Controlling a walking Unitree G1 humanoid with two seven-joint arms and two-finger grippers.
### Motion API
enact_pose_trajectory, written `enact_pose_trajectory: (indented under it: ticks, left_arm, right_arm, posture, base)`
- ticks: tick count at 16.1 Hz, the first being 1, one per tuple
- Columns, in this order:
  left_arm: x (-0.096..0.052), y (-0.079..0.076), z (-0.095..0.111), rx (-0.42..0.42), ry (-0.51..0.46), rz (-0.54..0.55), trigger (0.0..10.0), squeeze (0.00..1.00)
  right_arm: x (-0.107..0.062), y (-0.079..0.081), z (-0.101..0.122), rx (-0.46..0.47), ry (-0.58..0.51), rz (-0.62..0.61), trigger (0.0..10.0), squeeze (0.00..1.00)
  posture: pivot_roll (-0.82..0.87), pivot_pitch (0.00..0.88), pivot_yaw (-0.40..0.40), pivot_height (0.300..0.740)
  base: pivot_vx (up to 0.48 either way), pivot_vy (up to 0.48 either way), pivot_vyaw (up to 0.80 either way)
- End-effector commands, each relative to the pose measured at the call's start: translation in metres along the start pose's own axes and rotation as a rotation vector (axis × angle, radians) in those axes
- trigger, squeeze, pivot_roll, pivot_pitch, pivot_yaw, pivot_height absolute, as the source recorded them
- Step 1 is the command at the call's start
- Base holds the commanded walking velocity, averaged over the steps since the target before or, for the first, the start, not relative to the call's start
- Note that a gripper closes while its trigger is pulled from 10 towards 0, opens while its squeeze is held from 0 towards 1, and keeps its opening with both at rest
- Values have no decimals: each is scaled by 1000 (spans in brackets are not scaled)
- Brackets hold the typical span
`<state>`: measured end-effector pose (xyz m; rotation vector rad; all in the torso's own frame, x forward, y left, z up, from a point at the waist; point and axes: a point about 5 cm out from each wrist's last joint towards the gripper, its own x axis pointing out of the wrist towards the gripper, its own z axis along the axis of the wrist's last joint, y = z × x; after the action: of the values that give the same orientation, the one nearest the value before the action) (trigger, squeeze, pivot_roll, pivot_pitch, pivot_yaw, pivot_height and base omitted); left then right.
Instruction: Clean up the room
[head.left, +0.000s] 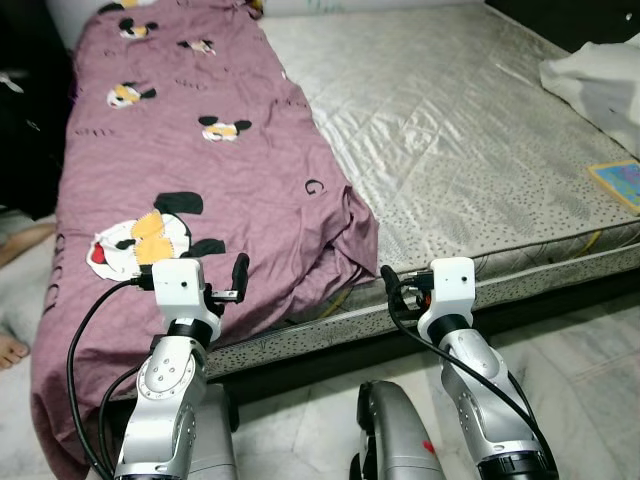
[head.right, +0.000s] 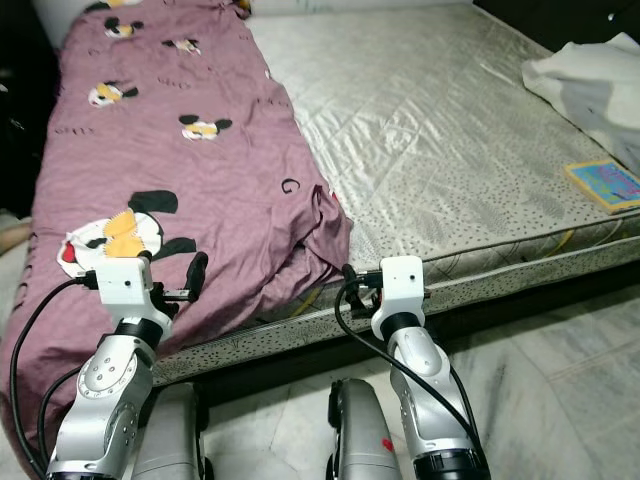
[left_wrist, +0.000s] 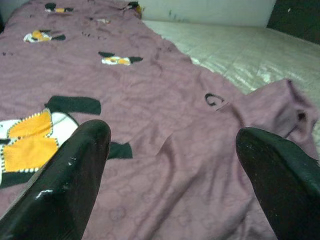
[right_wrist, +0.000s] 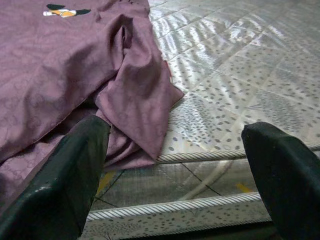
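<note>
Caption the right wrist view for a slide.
Right gripper, jaws open, faces the purple bedsheet's bunched corner at the bare mattress edge.

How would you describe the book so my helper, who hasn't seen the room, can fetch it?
Start at the grey mattress. Follow its near edge toward the robot's right, just below the white cloth. The book lies flat there: thin, blue cover, yellow border, the only small hard-edged thing on the bed.

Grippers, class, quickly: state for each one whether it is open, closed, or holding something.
Left gripper: open, holding nothing, above the mauve cartoon-print bedsheet.
Right gripper: open, holding nothing, facing the edge of the grey quilted mattress.
</note>
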<state>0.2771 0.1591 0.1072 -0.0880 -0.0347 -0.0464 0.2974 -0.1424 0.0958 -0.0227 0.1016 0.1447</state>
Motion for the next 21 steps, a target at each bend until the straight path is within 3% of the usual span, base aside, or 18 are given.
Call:
enact_pose_trajectory:
  ticks: [1, 8, 9, 12, 21]
  left_arm:
    - [-1, 3, 0, 15, 1, 22, 10000, 0]
    - [-1, -4, 4, -6, -25, -34, 10000, 0]
    - [-1, -4, 4, -7, -26, -38, 10000, 0]
    - [-1, -4, 4, -10, -28, -43, 10000, 0]
    - [0, -6, 3, -14, -28, -60, 10000, 0]
  right_arm:
    - [0, 1, -2, -7, 11, 7, 10000, 0]
    - [1, 2, -3, 7, 12, 22, 10000, 0]
    - [2, 4, -3, -25, 19, 45, 10000, 0]
    - [1, 8, -1, -53, -6, 71, 10000, 0]
    - [3, 7, -1, -27, -7, 63, 10000, 0]
  posture:
    - [-45, 141, -30, 508]
    - [-44, 137, -29, 508]
    - [-45, 132, -27, 508]
    - [-45, 132, -27, 508]
    - [-43, 118, -25, 508]
  base:
    - [0, 0, 0]
    - [0, 0, 0]
    - [0, 0, 0]
    - [0, 0, 800]
    - [246, 0, 81]
